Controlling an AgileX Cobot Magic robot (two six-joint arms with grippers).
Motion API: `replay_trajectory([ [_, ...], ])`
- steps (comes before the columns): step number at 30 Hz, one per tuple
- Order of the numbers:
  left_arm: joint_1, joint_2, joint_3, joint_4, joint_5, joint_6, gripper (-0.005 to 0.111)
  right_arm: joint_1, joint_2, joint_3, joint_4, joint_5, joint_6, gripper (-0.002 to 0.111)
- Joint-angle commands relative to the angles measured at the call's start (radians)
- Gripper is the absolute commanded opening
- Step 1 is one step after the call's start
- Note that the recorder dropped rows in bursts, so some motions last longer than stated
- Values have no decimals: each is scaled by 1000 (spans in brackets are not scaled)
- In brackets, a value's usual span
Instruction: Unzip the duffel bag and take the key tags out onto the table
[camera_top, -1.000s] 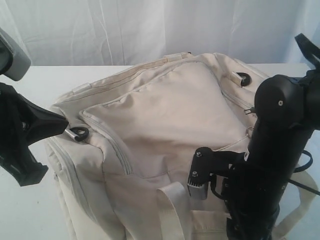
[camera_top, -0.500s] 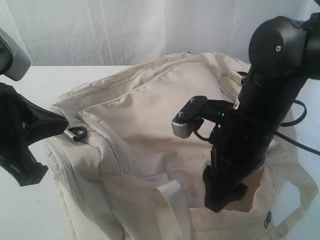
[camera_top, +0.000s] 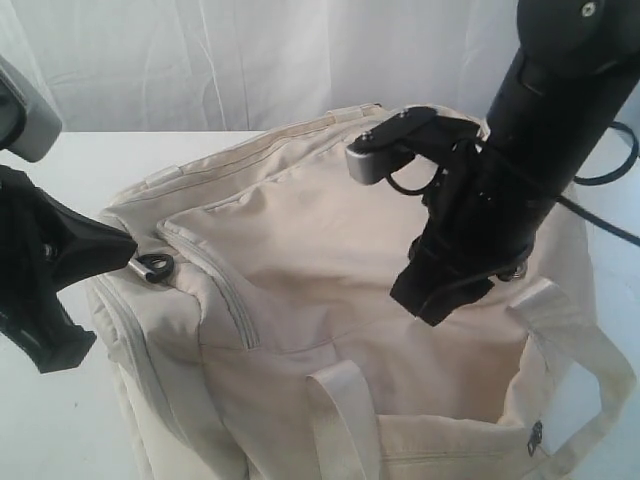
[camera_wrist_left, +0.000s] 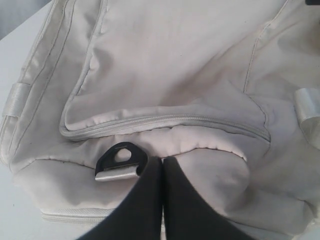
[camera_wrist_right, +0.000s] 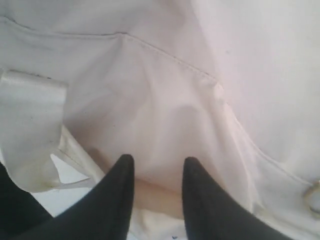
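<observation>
Right gripper (camera_wrist_right: 156, 162) risen above duffel bag (camera_top: 320, 220) edge, jaws apart, left gripper (camera_wrist_left: 161, 160) together

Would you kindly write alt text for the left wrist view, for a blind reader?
The left gripper, jaws shut, meets the end of a cream duffel bag beside a dark D-ring. A closed zipper runs across the bag just beyond it.

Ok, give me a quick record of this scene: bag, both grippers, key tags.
duffel bag: cream, lying on the white table
zipper near D-ring: closed
left gripper: shut, tips at the bag fabric beside the D-ring
right gripper: open, empty, above the bag
key tags: not in view
</observation>
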Motion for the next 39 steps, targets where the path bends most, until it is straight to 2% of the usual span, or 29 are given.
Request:
replay_trajectory([
  [1, -5, -8, -6, -11, 0, 29, 0, -1, -132, 4, -174, -125, 234, 11],
  [2, -5, -8, -6, -11, -11, 34, 0, -1, -218, 28, -264, -210, 332, 2],
  [5, -5, 3, -27, -11, -50, 66, 0, -1, -374, 123, -409, -296, 510, 0],
  [7, -3, 71, -144, -11, 62, 94, 0, -1, -460, 212, -434, -321, 562, 0],
  [10, -3, 309, -475, -28, 395, 219, 0, -1, -556, 343, -449, -369, 645, 0],
  [12, -3, 464, -678, -148, 580, 419, 0, -1, -606, 411, -516, -420, 779, 0],
  [14, -3, 577, -807, -361, 670, 628, 0, -1, -656, 477, -598, -475, 902, 0],
  [16, -6, 662, -880, -530, 625, 779, 0, -1, -681, 532, -690, -490, 1017, 0],
  [17, -8, 695, -899, -560, 573, 856, 0, -1, -689, 556, -730, -490, 1065, 0],
  [20, -8, 753, -902, -589, 476, 947, 0, -1, -689, 595, -804, -490, 1134, 0],
  [24, -12, 814, -902, -674, 426, 1053, 0, -1, -689, 640, -899, -516, 1242, 0],
  [28, -52, 876, -902, -732, 384, 1253, 0, -1, -689, 669, -981, -518, 1336, 0],
  [31, -97, 915, -902, -743, 293, 1341, 2, -1, -689, 677, -1035, -448, 1409, 0],
  [33, -131, 942, -902, -743, 190, 1343, 11, -1, -689, 677, -1057, -385, 1459, 0],
  [34, -163, 966, -902, -743, 108, 1346, 23, -1, -693, 677, -1062, -370, 1472, 0],
  [35, -177, 978, -902, -743, 82, 1355, 30, -1, -695, 677, -1062, -372, 1472, 0],
  [36, -196, 1002, -902, -743, 52, 1385, 45, -1, -695, 677, -1062, -374, 1472, 0],
  [38, -215, 1030, -902, -743, -4, 1419, 61, -1, -695, 677, -1062, -374, 1472, 0],
  [39, -216, 1040, -902, -743, -32, 1419, 63, -1, -695, 677, -1062, -373, 1472, 0],
])
